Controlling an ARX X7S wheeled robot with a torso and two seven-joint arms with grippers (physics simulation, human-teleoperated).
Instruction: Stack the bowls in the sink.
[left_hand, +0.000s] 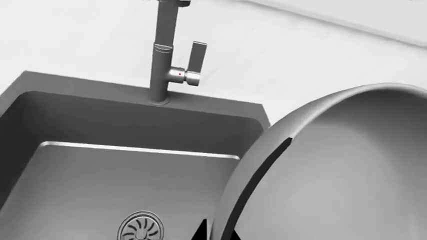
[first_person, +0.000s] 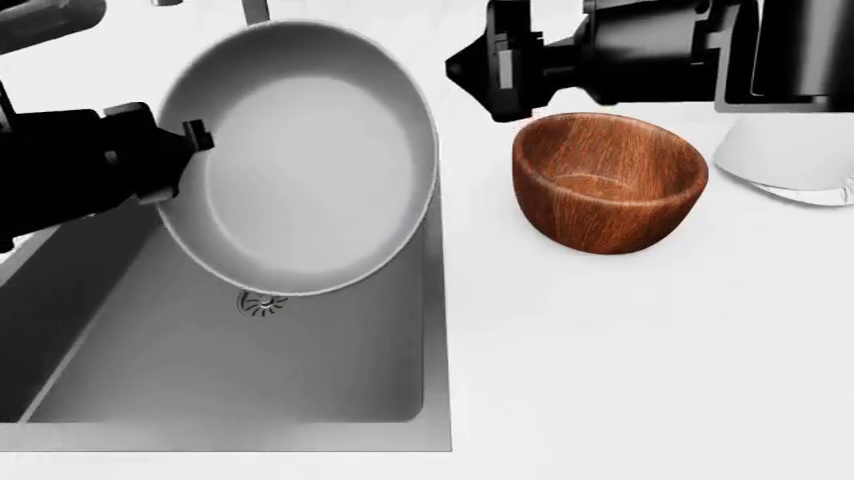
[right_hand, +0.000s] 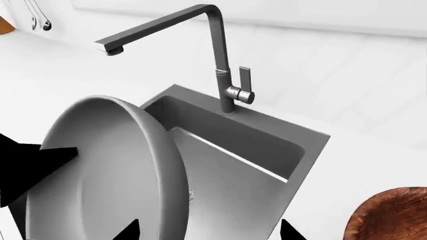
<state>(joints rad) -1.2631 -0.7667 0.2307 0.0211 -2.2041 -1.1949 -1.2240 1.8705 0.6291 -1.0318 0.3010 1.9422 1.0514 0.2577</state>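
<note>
**Grey bowl going into the basin**

The left gripper (first_person: 200, 135) is pinching the grey bowl (first_person: 300, 160) by its rim, tilted above the sink (first_person: 334, 390). Levelling it before release seems wise. The wooden bowl (first_person: 610, 182) is waiting on the counter; the right gripper (first_person: 467, 65) is spread.

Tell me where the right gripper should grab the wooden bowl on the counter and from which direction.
Probably by the rim. The wooden bowl stands upright and open-topped on the counter, right of the sink, and its walls look too wide to span. Come down from above with the right gripper, one finger inside and one outside the near-left rim; the white roll crowds the far-right side.
</note>
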